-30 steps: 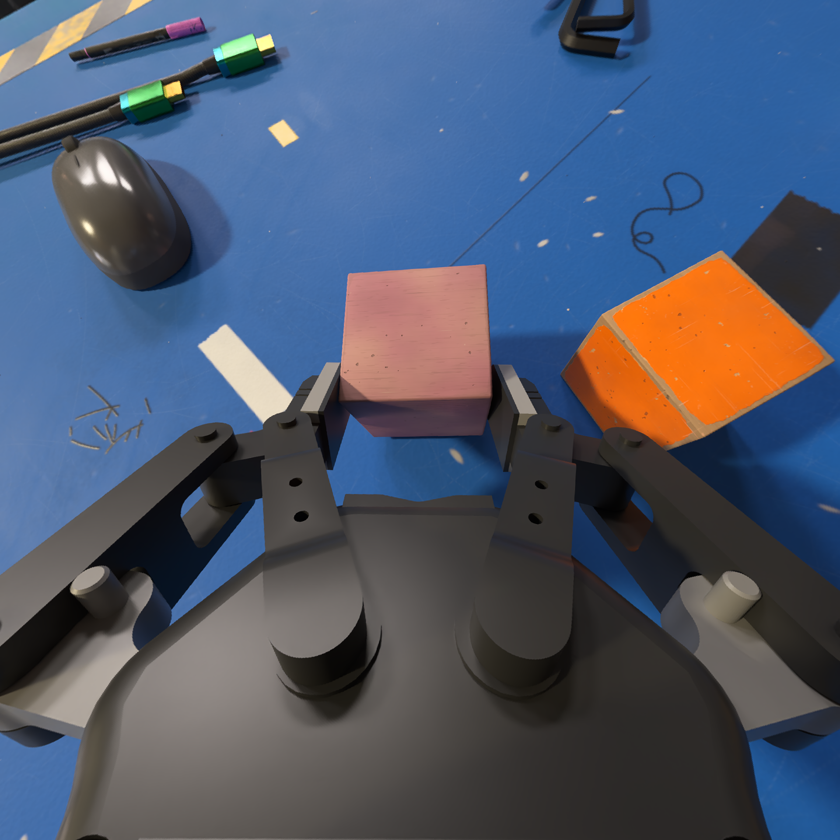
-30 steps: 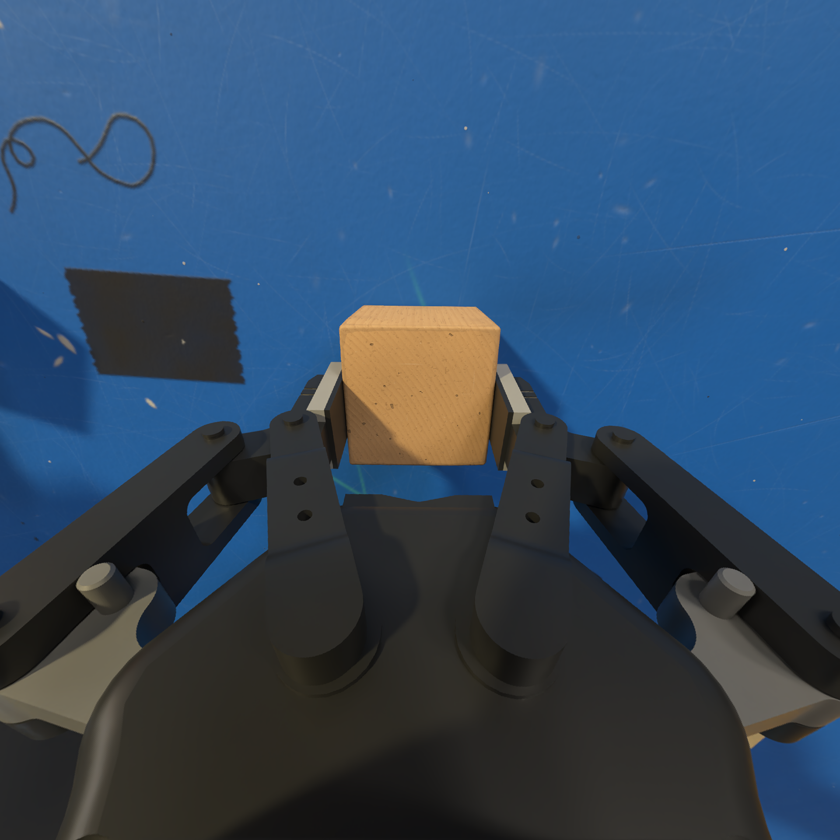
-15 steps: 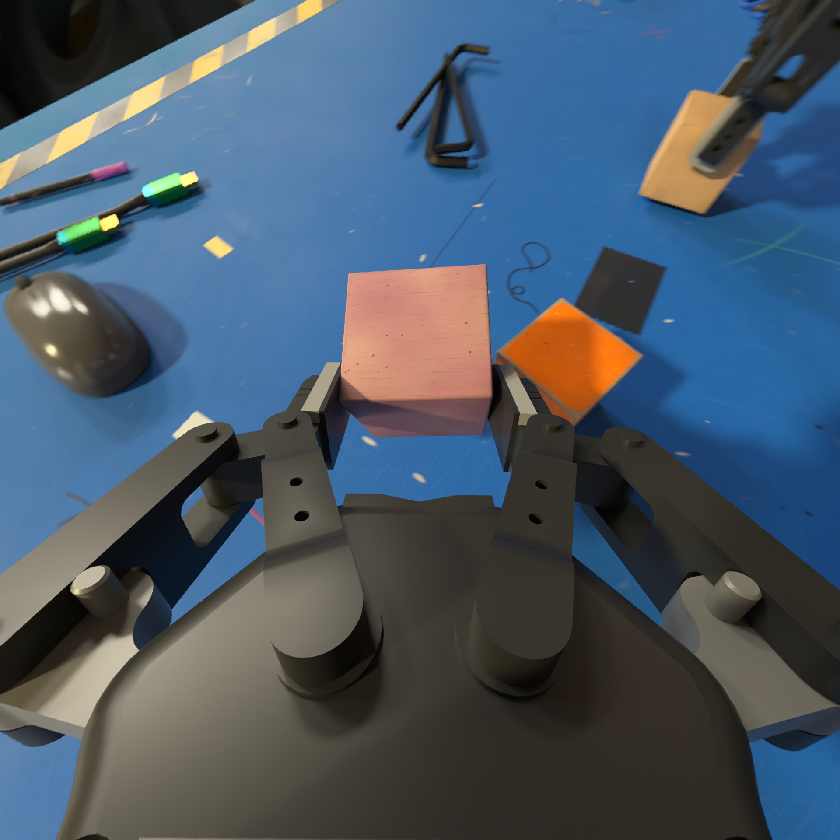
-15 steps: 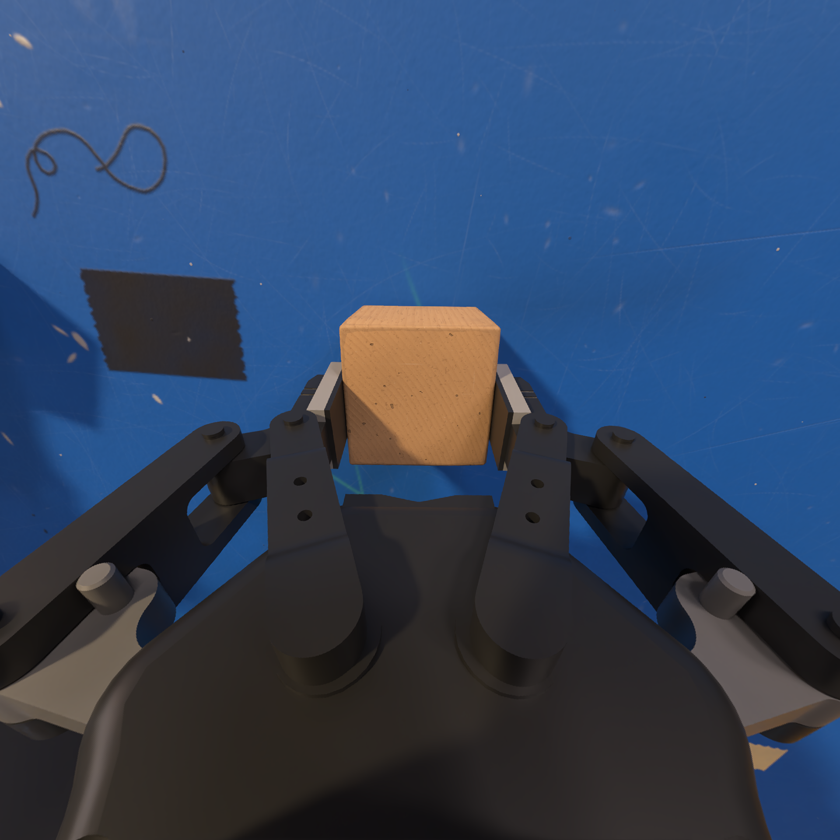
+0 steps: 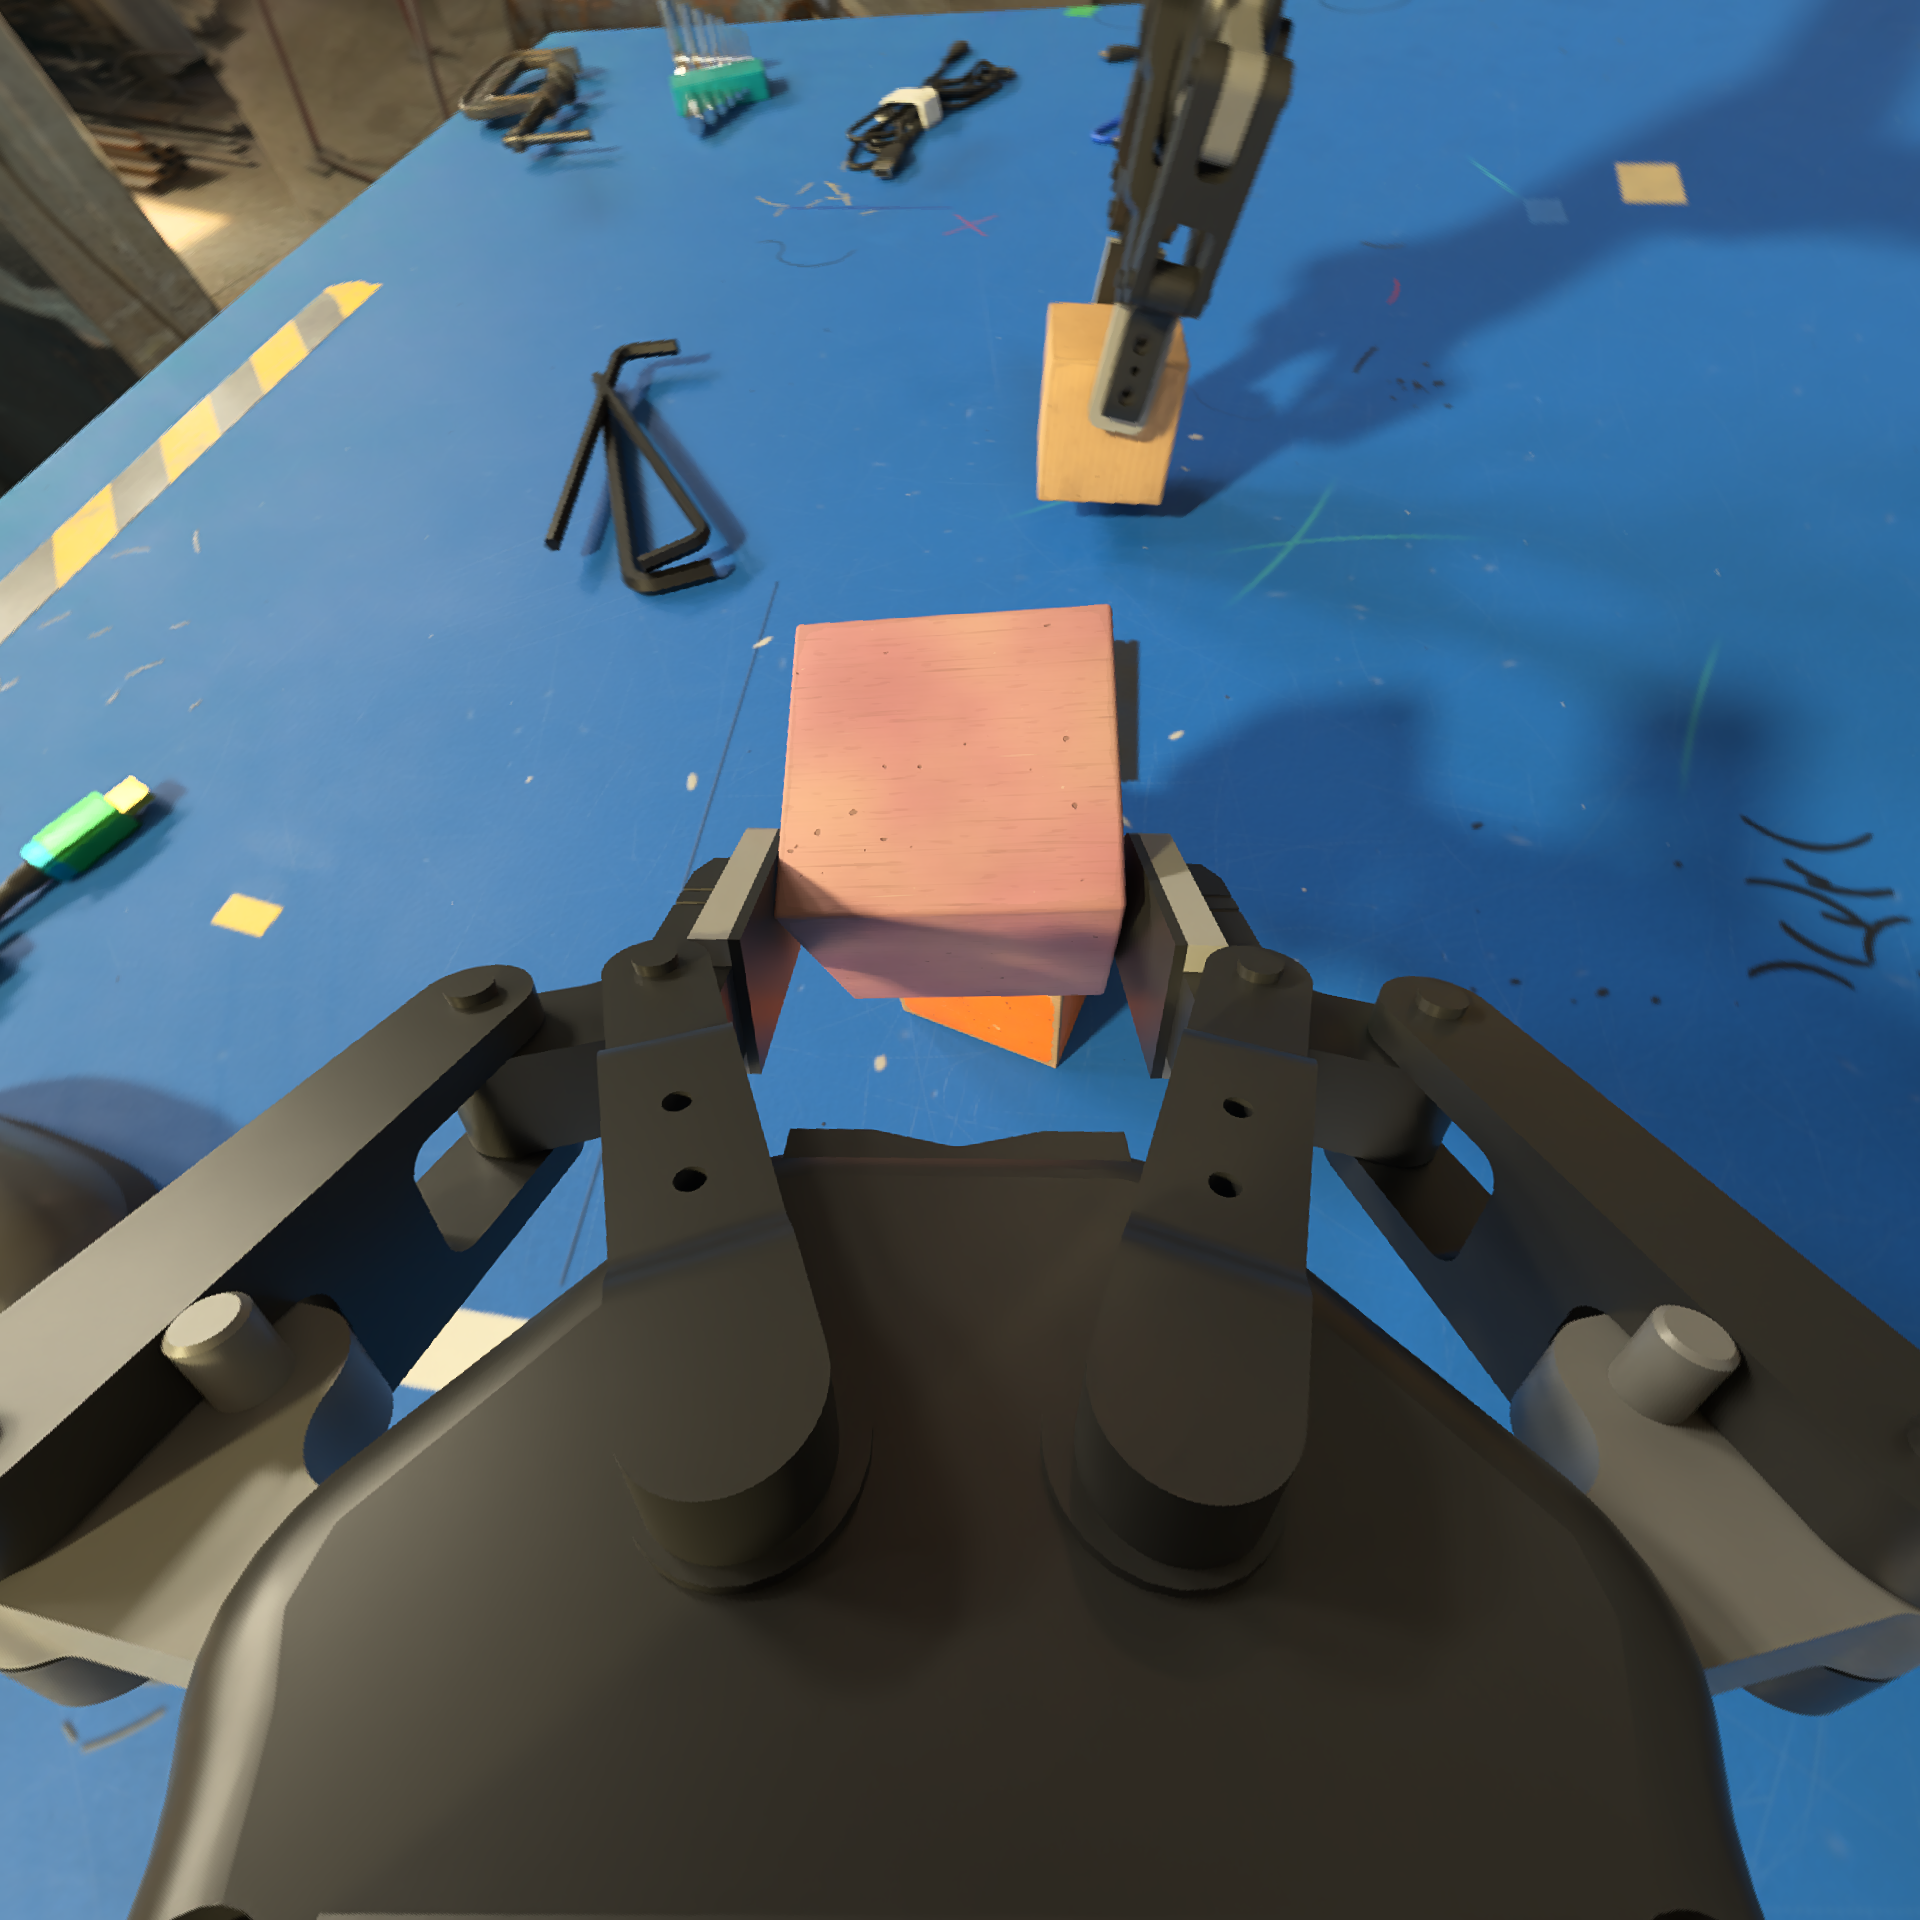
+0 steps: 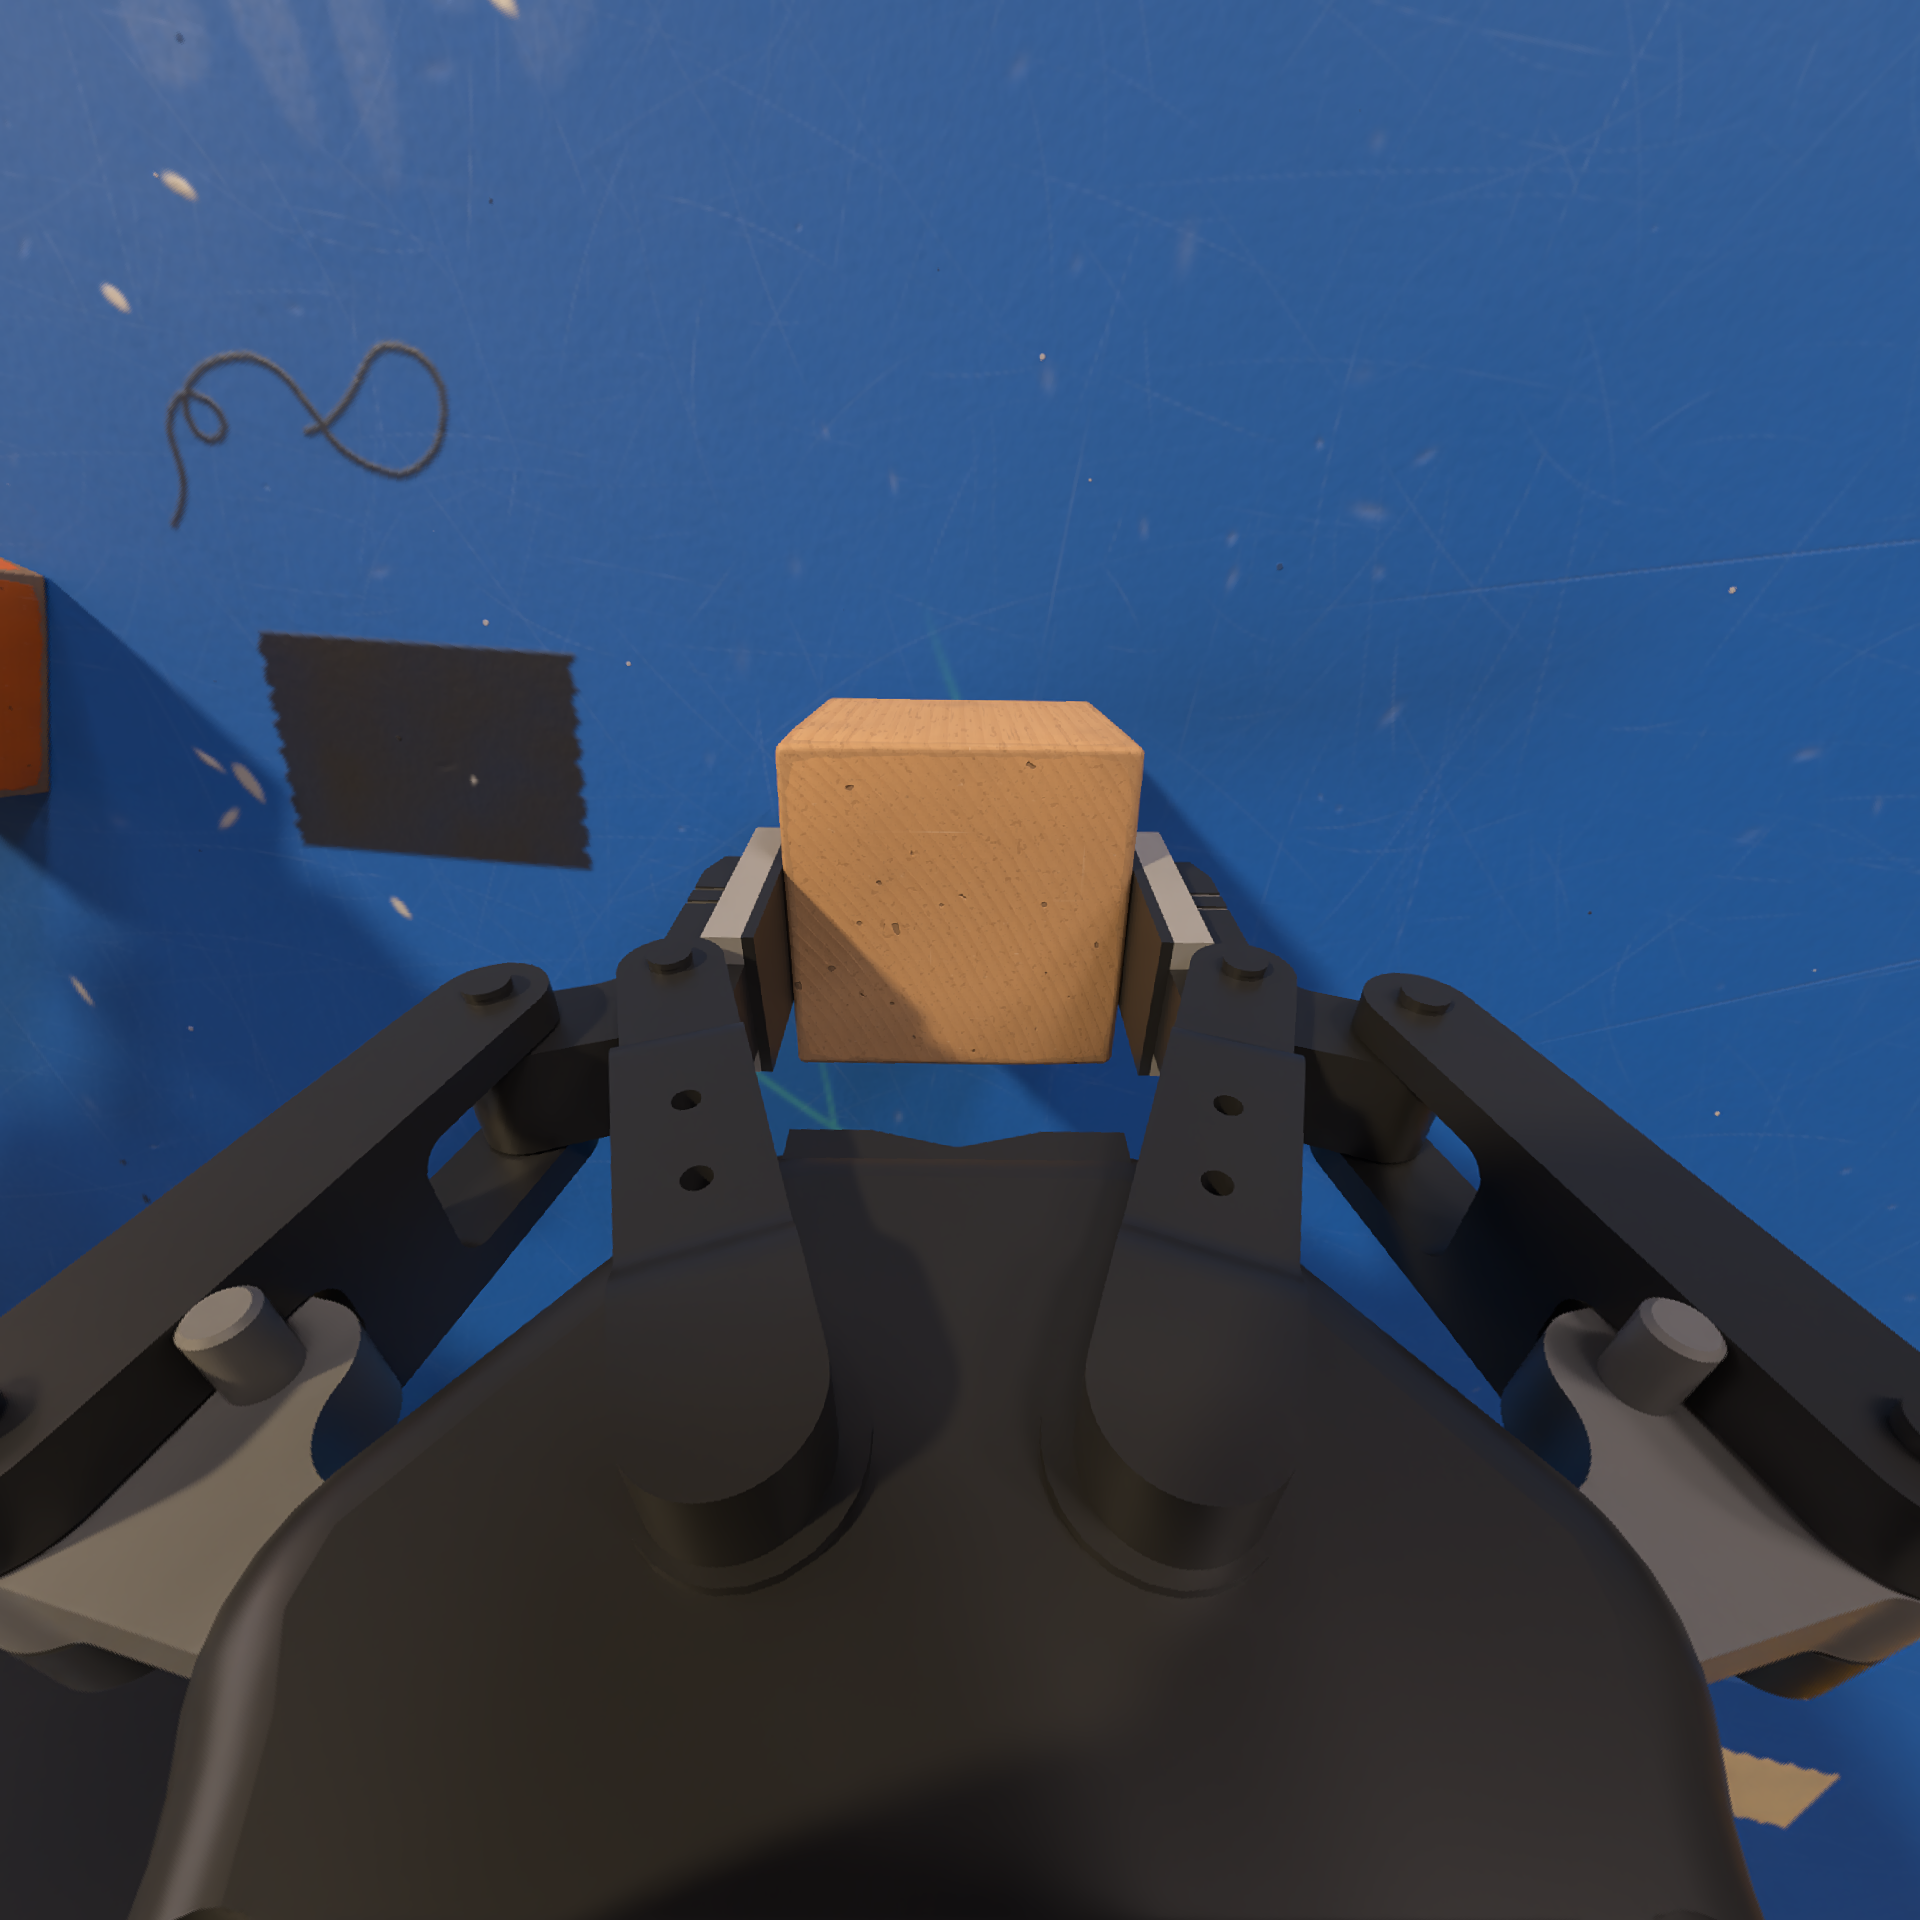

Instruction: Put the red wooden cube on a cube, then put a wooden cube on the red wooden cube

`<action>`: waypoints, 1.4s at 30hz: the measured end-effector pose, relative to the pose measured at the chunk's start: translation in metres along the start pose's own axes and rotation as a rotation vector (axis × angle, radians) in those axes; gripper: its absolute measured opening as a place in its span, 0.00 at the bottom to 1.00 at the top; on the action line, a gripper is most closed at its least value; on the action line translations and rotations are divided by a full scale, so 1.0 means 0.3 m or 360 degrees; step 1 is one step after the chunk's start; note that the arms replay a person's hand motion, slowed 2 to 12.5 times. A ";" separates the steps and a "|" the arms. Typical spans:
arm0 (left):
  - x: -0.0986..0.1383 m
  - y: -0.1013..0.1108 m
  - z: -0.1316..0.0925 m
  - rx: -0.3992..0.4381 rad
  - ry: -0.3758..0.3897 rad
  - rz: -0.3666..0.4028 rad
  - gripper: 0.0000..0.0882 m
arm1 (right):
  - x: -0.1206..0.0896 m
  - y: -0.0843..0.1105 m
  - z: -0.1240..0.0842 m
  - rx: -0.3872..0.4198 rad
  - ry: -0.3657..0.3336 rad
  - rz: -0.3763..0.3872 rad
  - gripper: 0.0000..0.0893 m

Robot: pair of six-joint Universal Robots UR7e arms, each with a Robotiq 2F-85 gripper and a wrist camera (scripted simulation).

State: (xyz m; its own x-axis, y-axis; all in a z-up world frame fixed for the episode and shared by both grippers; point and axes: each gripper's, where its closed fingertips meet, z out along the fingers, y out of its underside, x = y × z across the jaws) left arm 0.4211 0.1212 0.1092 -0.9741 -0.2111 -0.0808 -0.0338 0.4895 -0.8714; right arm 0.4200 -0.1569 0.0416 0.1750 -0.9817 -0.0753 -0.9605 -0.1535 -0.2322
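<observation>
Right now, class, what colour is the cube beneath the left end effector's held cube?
Orange cube, showing best in the left wrist view.

A workshop: a scuffed blue table (image 5: 395, 727) edged with yellow-and-grey hazard tape (image 5: 177, 447) carries black hex keys (image 5: 634, 468), a green-holdered key set (image 5: 717, 88), a bundled cable (image 5: 920, 109) and a clamp (image 5: 525, 94); bare concrete floor lies beyond.

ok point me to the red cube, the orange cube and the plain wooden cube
red wooden cube (image 5: 951, 769), left wrist view, centre of its top face
orange cube (image 5: 997, 1023), left wrist view, visible corner below the red one
plain wooden cube (image 6: 956, 894), right wrist view, its near face
</observation>
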 end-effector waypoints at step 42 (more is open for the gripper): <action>0.038 0.026 0.128 -0.0228 0.0428 0.0373 0.61 | -0.017 -0.013 0.004 0.0013 -0.0069 -0.0050 0.57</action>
State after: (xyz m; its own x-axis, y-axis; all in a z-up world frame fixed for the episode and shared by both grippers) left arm 0.4184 0.0901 0.0829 -0.9824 0.1407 -0.1231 0.1842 0.6155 -0.7663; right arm 0.4231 -0.1511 0.0418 0.2147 -0.9705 -0.1097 -0.9526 -0.1832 -0.2429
